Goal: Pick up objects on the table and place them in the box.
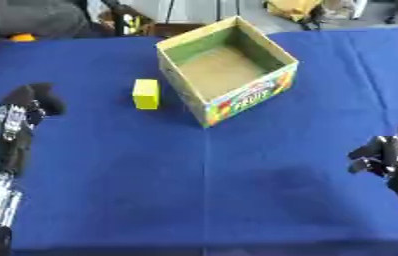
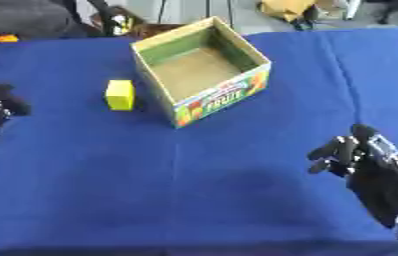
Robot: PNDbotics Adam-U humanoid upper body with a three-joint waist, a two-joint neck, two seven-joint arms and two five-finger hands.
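Over on the left the robot's left hand (image 1: 26, 107) sits above the cloth near the table's edge, black fingers on a silver, jointed forearm, the fingers curled in a little with nothing between them, though the blur keeps me from saying for sure whether they are clenched. It is well apart from everything else. Further in lies the yellow block (image 1: 146, 93), a small, plain, box-shaped piece with flat faces and squared corners, resting on the cloth just beside the box's left wall without touching it. The box (image 1: 242, 102) is an open cardboard carton, turned at an angle to the table's edge, its inside bare brown board with a greenish cast on the walls, its outer face printed with bright fruit colours and lettering. I can see nothing lying in it, only the flat brown floor. The table (image 1: 202, 200) is covered by a smooth, deep blue cloth with a faint crease running toward the near edge. Behind the far edge the room shows a grey floor, some dark shapes and a yellowish bundle. At the right the right hand (image 2: 369, 160) hovers low near the edge, dark and blocky, its fingers bent loosely and holding nothing.
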